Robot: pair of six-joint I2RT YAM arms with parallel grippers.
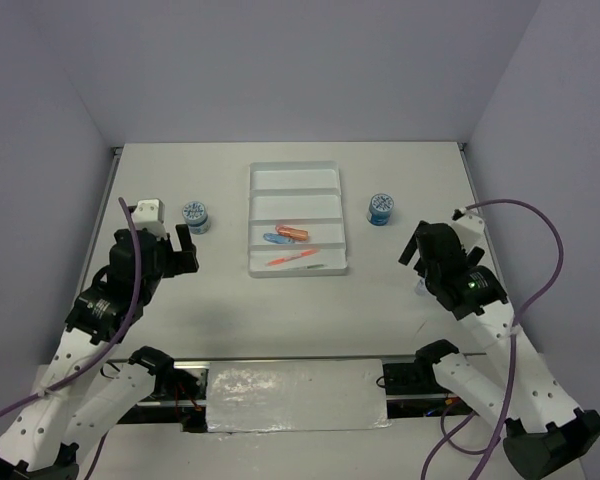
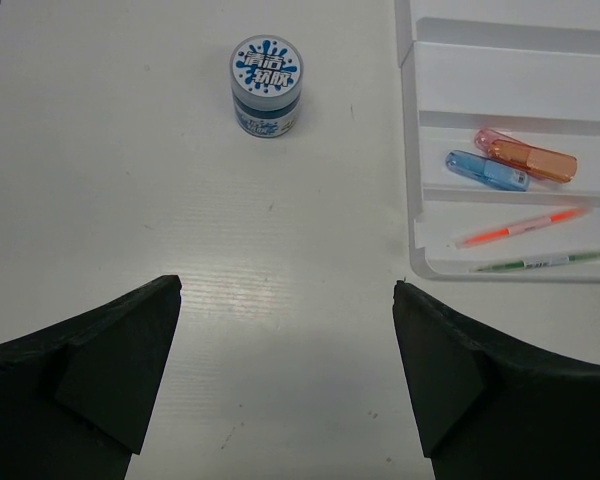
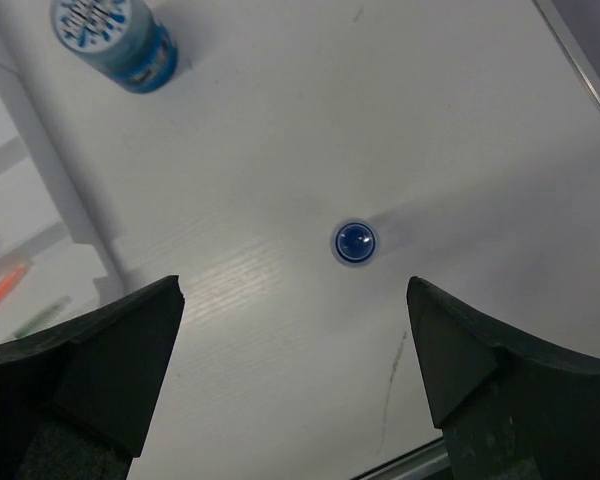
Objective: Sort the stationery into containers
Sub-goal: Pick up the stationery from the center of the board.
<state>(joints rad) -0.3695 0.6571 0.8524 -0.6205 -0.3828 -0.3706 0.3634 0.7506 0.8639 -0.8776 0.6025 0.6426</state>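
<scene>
Right gripper (image 3: 293, 285): jaws wide apart and empty. We note the white-blue tube (image 3: 354, 242) upright just ahead, touching neither finger.
Left gripper (image 2: 285, 290): jaws spread, empty, with the left tub (image 2: 266, 88) well ahead.
Tray (image 2: 410, 130): ahead-right of the left gripper, holding pens (image 2: 520, 227) and sticks (image 2: 487, 170).
Room: bare table (image 3: 280, 130) surrounds the tube, with the table's edge near on the right.

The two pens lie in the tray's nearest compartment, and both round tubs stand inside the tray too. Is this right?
No. The pens lie in the tray's nearest compartment, but the left tub and right tub stand on the table outside it, as the top view shows.
</scene>
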